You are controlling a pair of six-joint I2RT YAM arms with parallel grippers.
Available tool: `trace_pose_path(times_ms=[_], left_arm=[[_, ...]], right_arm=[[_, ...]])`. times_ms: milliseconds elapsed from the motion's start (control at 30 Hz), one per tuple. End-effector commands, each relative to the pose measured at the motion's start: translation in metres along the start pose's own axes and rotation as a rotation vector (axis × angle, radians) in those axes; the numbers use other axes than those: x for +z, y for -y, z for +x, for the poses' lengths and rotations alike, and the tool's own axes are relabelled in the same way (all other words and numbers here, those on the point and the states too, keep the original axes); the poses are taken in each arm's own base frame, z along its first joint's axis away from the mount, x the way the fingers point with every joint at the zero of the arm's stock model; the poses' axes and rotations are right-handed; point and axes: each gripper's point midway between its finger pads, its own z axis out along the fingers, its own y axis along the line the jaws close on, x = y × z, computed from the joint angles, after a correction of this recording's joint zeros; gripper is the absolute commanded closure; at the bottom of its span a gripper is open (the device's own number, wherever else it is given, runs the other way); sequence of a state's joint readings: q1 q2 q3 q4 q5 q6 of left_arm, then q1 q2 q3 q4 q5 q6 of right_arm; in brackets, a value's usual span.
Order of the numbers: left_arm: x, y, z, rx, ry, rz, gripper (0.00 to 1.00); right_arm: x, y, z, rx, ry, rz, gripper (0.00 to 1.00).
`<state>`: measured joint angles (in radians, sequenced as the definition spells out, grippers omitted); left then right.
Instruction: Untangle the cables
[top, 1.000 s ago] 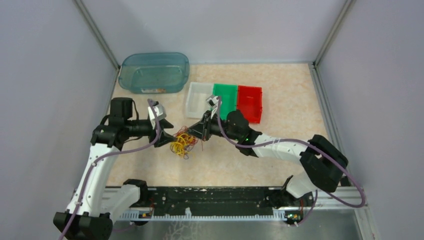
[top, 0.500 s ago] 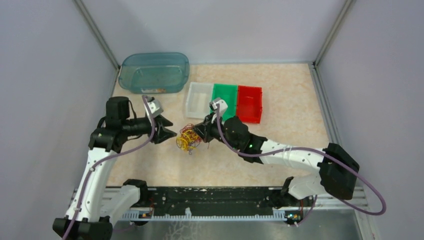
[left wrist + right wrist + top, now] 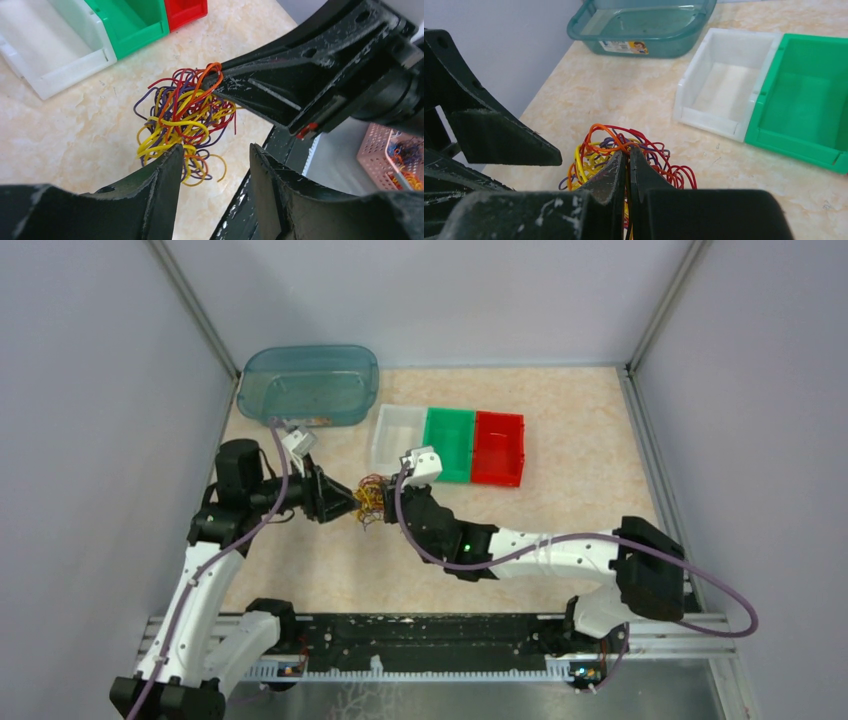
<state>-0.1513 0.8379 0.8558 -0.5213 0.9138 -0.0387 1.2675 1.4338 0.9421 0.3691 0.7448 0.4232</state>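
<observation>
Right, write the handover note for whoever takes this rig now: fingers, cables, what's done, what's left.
Right gripper: fingers shut on the top of the cables.
Left gripper: fingers open, close beside the bundle's lower loops, gripping nothing.
Cables: one yellow, red, orange and purple tangle, over the table in front of the white bin.
Done: no cable separated.
Left: probably take a loop with the left fingers, pull apart, then free each cable.
</observation>
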Motion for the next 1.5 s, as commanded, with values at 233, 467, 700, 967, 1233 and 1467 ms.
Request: trace_pose_path(times_ms=[233,467,700,967,1233,1467], left_arm=[[0.006,-0.021,-0.019,-0.107,0.081,-0.115,0.51],[0.013,-0.029,-0.015,-0.181,0.076,-0.127,0.54],[0.017,-0.028,-0.019,-0.215,0.084,-0.101,0.51],[0.014,-0.029,-0.031,-0.160,0.104,-0.125,0.78],[0.004,-0.032,-0.022,-0.108,0.055,-0.185,0.91],[-0.009,-0.008,-0.036,-0.004,0.046,-0.131,0.97]], right_arm=[[0.010,-0.030,-0.043,0.065,0.141,0.070,1.00],[0.011,-0.037,-0.048,0.081,0.159,0.047,1.00],[0.012,-0.047,-0.045,0.100,0.149,-0.002,1.00],[0.010,-0.039,-0.041,0.099,0.143,0.016,1.00],[0.012,0.003,-0.033,0.120,0.127,0.120,1.00],[0.012,0.040,-0.003,0.077,0.067,0.205,1.00]])
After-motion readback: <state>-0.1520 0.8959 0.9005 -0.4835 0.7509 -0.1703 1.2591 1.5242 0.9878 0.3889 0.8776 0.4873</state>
